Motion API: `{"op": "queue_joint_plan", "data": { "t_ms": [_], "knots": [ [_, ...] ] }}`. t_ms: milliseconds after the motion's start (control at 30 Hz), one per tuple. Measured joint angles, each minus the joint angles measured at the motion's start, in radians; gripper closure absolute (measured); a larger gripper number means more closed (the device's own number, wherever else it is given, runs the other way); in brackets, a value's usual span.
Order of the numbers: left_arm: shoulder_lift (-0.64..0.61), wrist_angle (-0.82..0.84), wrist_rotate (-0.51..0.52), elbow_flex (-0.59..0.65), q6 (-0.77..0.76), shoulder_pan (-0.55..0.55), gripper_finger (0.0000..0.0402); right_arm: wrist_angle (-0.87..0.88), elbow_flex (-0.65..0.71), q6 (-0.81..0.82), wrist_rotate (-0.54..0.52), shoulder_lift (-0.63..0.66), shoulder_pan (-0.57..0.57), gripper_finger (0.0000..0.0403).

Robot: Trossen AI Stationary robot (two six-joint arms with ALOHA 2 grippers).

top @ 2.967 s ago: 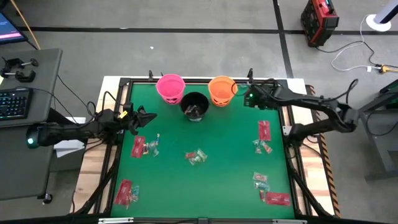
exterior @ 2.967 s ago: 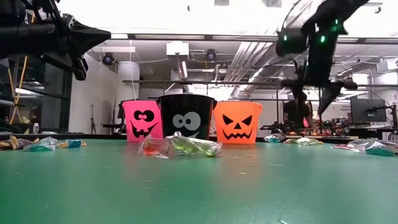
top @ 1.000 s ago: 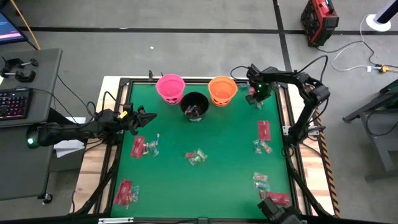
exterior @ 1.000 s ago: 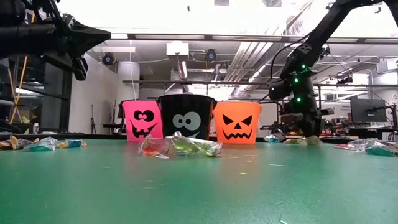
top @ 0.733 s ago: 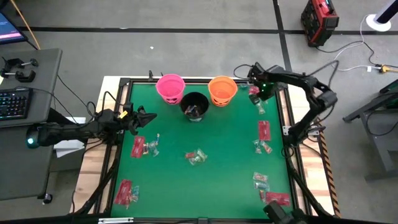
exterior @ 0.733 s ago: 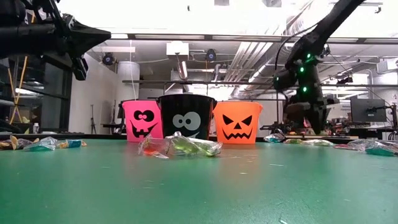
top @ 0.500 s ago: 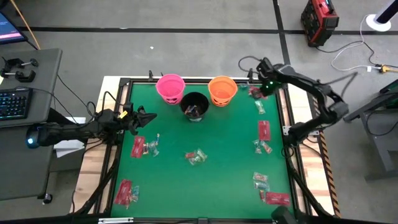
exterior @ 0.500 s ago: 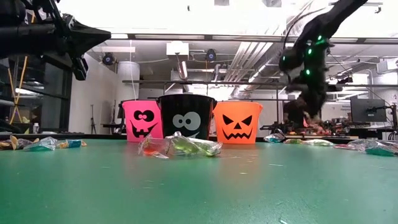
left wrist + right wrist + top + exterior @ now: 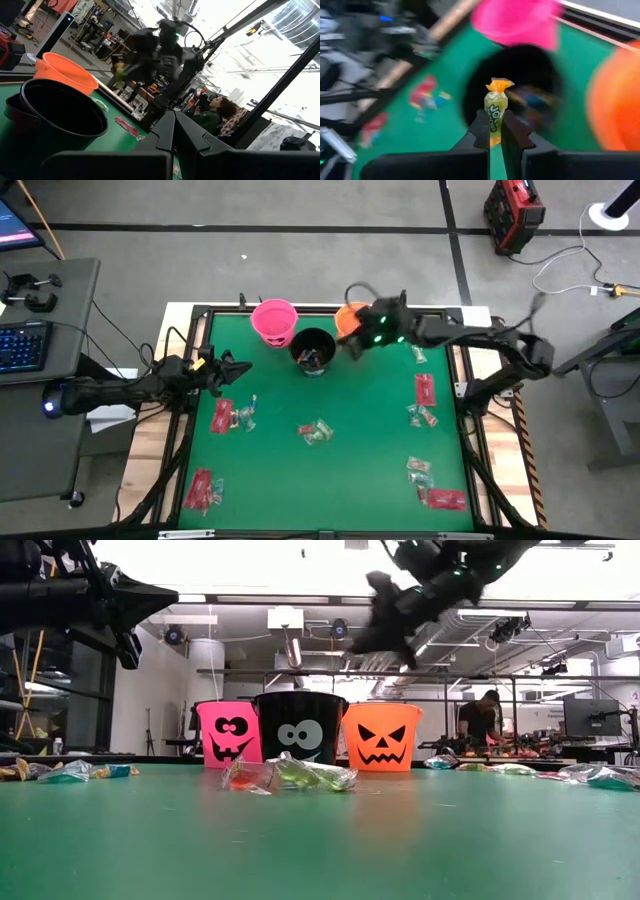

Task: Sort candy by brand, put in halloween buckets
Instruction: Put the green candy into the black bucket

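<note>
Right wrist view: the right gripper (image 9: 494, 131) pinches a small yellow-green candy (image 9: 495, 111) with a twisted orange top, crinkly wrapper upright between the dark fingers, over the round black bucket (image 9: 520, 75). From above, that gripper (image 9: 352, 346) hangs between the black bucket (image 9: 313, 350) and the orange bucket (image 9: 346, 316). The pink bucket (image 9: 273, 320) stands beside them. Flat red packets (image 9: 424, 389) lie on the green felt table (image 9: 350, 450). The left gripper (image 9: 238, 367) waits at the left edge, fingers together.
</note>
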State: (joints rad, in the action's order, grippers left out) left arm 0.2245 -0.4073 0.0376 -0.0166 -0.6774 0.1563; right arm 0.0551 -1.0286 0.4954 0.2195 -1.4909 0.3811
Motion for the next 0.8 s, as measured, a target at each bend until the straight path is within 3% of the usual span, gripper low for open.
{"op": "queue_joint_plan", "data": {
  "t_ms": [133,200,267,600,800],
  "knots": [
    [0.0,0.0,0.0,0.0,0.0,0.0,0.0402,-0.205,-0.002,0.007,-0.153,-0.089,-0.093,0.0398],
    [0.0,0.0,0.0,0.0,0.0,0.0,0.0402,-0.193,-0.027,0.052,-0.251,-0.123,-0.105,0.039],
    [0.0,0.0,0.0,0.0,0.0,0.0,0.0401,-0.134,-0.064,0.067,-0.276,-0.152,-0.099,0.0372],
    [0.0,0.0,0.0,0.0,0.0,0.0,0.0402,0.163,-0.272,-0.057,-0.173,-0.232,-0.081,0.0181],
    [0.0,0.0,0.0,0.0,0.0,0.0,0.0401,0.195,-0.334,-0.104,-0.028,-0.232,-0.059,0.0131]
  ]
}}
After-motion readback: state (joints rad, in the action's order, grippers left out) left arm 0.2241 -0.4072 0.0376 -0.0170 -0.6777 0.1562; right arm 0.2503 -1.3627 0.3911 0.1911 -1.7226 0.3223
